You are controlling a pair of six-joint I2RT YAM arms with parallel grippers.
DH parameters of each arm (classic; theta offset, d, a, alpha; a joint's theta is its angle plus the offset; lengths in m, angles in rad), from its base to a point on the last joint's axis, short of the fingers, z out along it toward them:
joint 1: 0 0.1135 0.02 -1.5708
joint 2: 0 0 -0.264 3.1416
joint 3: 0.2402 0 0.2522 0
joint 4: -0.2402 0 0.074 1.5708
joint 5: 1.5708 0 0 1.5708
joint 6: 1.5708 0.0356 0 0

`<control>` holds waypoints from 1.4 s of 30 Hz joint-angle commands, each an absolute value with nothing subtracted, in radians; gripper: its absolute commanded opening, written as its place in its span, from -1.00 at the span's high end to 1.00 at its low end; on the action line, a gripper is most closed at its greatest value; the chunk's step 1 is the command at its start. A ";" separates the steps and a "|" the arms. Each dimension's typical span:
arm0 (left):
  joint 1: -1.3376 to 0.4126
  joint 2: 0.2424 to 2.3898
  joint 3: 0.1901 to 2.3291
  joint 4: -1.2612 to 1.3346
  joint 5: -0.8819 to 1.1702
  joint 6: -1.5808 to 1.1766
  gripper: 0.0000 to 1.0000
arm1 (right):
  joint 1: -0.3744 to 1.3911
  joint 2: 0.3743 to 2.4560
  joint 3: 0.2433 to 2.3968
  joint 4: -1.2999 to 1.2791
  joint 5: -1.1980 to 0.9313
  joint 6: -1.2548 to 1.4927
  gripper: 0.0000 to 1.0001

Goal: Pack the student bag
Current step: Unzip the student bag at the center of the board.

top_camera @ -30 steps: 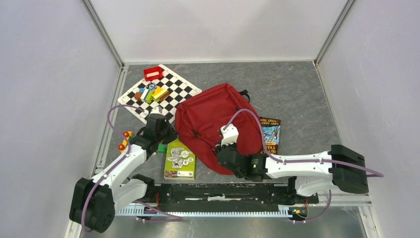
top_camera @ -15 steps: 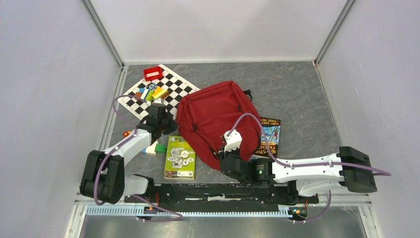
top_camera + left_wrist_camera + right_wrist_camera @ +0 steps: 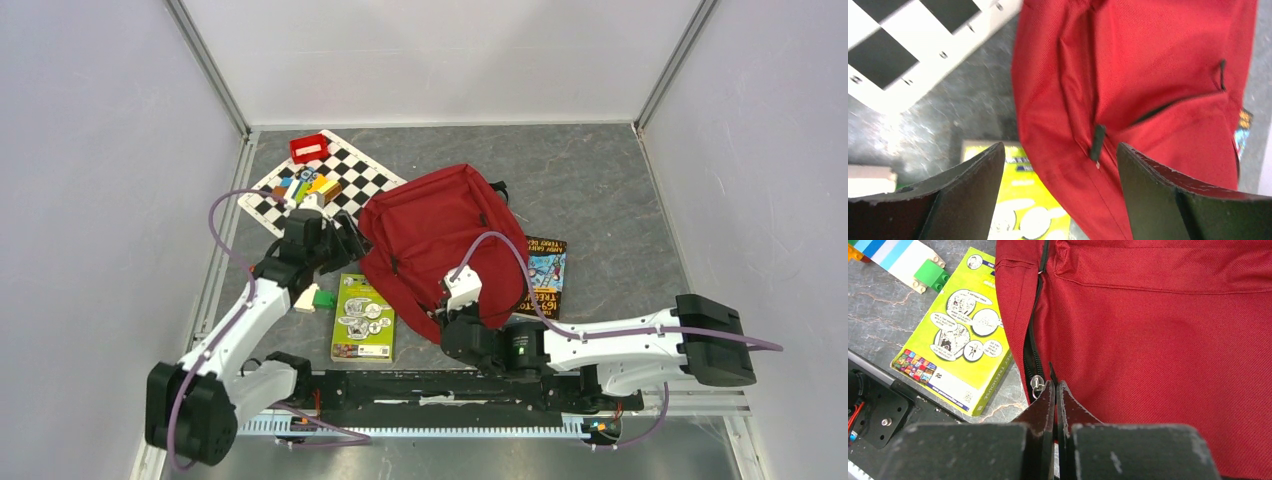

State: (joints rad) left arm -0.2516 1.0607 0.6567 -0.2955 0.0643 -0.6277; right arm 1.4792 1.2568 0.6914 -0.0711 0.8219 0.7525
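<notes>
The student bag (image 3: 440, 230) hides one edge of the dark book (image 3: 547, 270), seemingly some lettering too.

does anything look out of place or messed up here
Nothing damaged or spilled. The student bag lies slumped over one edge of the blue book, and a green block sits loose off the chessboard.

White arms (image 3: 243, 322); blk joints (image 3: 714, 341); purple cables (image 3: 490, 236)

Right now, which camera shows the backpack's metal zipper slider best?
Right wrist: the zipper slider sits sharp, beside the shut right gripper. Top external hides it behind that arm; left wrist shows the backpack elsewhere.
</notes>
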 commanded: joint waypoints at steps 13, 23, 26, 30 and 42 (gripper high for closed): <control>-0.630 0.876 0.420 -0.158 0.071 -1.079 -0.77 | 1.532 1.291 0.675 0.034 0.896 0.702 1.00; -0.707 0.973 0.401 -0.043 0.043 -1.139 -0.48 | 1.563 1.282 0.675 0.031 0.939 0.684 1.00; -0.710 0.990 0.390 -0.010 0.044 -1.145 -0.21 | 1.575 1.277 0.679 0.026 0.956 0.677 1.00; -0.710 1.025 0.389 -0.005 0.049 -1.139 0.35 | 1.586 1.281 0.691 0.012 0.971 0.665 1.00; -0.709 0.966 0.359 -0.028 -0.050 -1.125 0.96 | 1.602 1.322 0.802 -0.259 1.015 0.733 1.00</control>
